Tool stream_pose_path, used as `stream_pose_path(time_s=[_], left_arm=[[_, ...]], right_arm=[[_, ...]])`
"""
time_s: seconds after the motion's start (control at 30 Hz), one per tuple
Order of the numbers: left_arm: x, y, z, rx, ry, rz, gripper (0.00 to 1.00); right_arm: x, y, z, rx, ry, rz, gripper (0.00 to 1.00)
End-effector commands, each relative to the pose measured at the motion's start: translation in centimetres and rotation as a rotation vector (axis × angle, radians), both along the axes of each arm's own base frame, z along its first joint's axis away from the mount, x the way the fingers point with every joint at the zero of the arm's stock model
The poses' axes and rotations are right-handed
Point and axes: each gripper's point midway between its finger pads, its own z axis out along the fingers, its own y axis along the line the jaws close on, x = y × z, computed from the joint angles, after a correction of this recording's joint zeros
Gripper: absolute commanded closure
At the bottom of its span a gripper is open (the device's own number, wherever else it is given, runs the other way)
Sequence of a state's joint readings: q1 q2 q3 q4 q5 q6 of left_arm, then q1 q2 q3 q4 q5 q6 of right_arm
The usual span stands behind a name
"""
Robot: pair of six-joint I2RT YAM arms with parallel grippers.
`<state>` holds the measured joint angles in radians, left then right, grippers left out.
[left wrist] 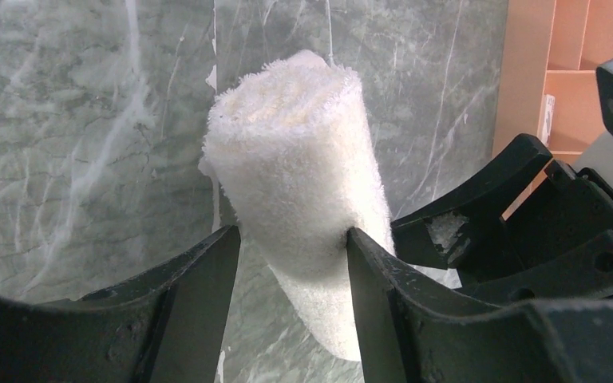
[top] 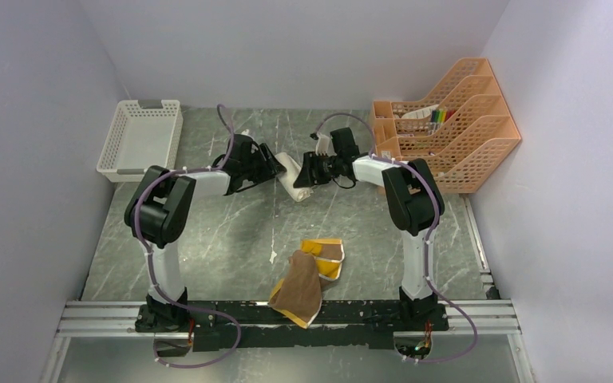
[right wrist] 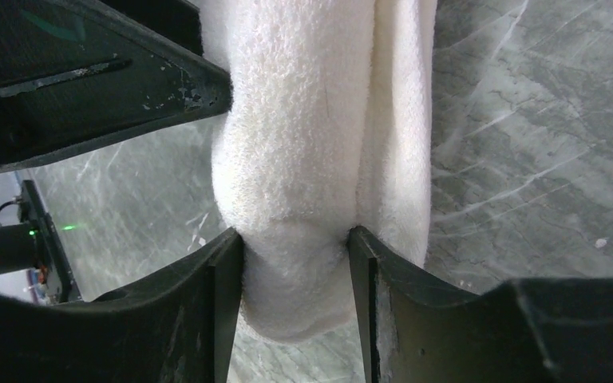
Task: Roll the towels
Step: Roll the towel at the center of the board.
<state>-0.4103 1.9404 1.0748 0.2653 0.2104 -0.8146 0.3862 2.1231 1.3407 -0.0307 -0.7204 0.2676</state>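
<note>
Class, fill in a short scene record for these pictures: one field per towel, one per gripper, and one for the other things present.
cream-white towel: rolled up, gripped by both grippers
brown towel: unrolled and crumpled, lying apart at the near side, yellow reverse showing
left gripper: closed around the cream-white towel
right gripper: pinching the same roll and denting it
other things: white basket at back left; orange file rack at back right

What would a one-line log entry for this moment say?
white towel: rolled | left gripper: gripping it | right gripper: gripping it | brown towel: unrolled
</note>
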Motion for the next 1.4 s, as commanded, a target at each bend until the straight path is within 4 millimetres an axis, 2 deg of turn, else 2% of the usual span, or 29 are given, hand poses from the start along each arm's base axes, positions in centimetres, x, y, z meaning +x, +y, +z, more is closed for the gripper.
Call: stream_pose_path(time_s=[0.0, 0.1, 0.2, 0.23, 0.43, 0.53, 0.63, 0.73, 0.87, 0.97, 1.13, 1.37], left_arm=[[0.9, -1.6, 0.5, -0.02, -0.036, -0.027, 0.37], [0.9, -1.8, -0.4, -0.001, -0.015, -0.031, 0.38], [0.9, -1.9, -0.9, 0.019, -0.002, -0.036, 0.38], [0.9, -1.9, -1.0, 0.023, 0.001, -0.037, 0.38], [1.1, -1.8, -1.5, 0.053, 0.016, -0.04, 0.38], [1.2, -1.8, -1.6, 0.059, 0.019, -0.042, 0.38], [1.3, -1.8, -2.0, 0.073, 0.03, -0.043, 0.38], [1.6, -1.8, -2.2, 0.088, 0.037, -0.05, 0.39], [1.7, -1.8, -3.0, 0.122, 0.068, -0.061, 0.39], [1.9, -1.9, -2.9, 0.129, 0.064, -0.065, 0.39], [2.1, -1.9, -2.8, 0.14, 0.066, -0.071, 0.39], [2.1, -2.0, -2.7, 0.141, 0.067, -0.087, 0.39]], right_arm=[[0.5, -1.4, -1.0, -0.15, -0.046, -0.041, 0.5], [1.3, -1.8, -0.1, -0.272, -0.138, -0.056, 0.49], [2.2, -2.4, 1.8, -0.404, -0.272, -0.08, 0.46], [1.9, -1.7, 2.9, -0.435, -0.326, -0.076, 0.45], [2.3, -2.3, 7.4, -0.569, -0.555, -0.16, 0.41], [1.7, -1.3, 8.6, -0.599, -0.632, -0.147, 0.4], [0.8, -0.1, 8.1, -0.645, -0.664, -0.101, 0.39], [-0.2, 0.9, 6.6, -0.68, -0.676, -0.061, 0.4], [-1.4, 1.6, 5.2, -0.675, -0.665, -0.05, 0.4], [-1.9, 2.1, 4.4, -0.657, -0.655, -0.052, 0.41], [-1.6, 1.7, 3.3, -0.704, -0.66, -0.076, 0.42], [-1.1, 0.8, 3.0, -0.759, -0.701, -0.128, 0.43]])
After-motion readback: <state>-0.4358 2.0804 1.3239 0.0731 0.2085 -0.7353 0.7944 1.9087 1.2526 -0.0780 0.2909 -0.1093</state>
